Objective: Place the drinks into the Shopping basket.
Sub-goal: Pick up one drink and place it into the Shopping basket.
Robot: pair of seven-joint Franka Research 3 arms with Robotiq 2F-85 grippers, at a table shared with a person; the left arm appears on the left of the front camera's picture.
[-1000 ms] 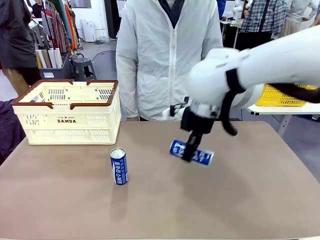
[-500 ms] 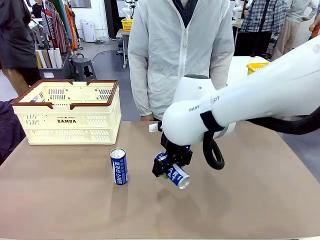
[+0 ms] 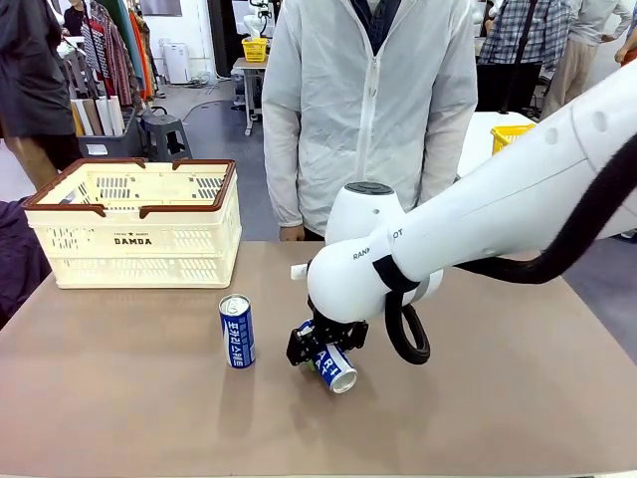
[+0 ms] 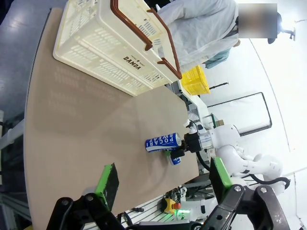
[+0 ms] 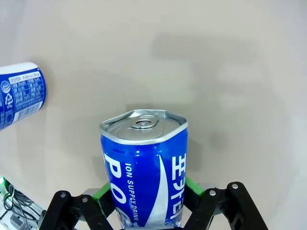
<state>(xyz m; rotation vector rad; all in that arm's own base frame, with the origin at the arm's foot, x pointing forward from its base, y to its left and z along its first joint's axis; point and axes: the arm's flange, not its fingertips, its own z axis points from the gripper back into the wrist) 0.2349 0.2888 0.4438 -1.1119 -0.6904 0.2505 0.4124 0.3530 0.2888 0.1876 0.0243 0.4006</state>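
Note:
My right gripper point(image 3: 317, 351) is shut on a blue drink can point(image 3: 330, 365), held tilted just above the table with its silver end toward the camera. In the right wrist view that can point(image 5: 144, 167) sits squeezed between the green pads point(image 5: 191, 188), its top rim dented. A second blue can point(image 3: 237, 332) stands upright a little to its left, and its side shows as the second can point(image 5: 19, 98). The cream Shopping basket point(image 3: 134, 224) with brown rim stands at the far left. My left gripper point(image 4: 163, 178) hangs open high over the table, looking at the basket point(image 4: 110, 52) and the standing can point(image 4: 163, 142).
A person in a white jacket point(image 3: 368, 110) stands at the far edge, behind the right arm. A yellow mesh basket point(image 3: 513, 134) rests on another table behind. The tabletop point(image 3: 518, 378) is bare to the right and in front.
My right arm has carried the blue can leftward and lower, from mid-table toward the standing can. The can has turned its silver end toward the camera. The person has shifted right.

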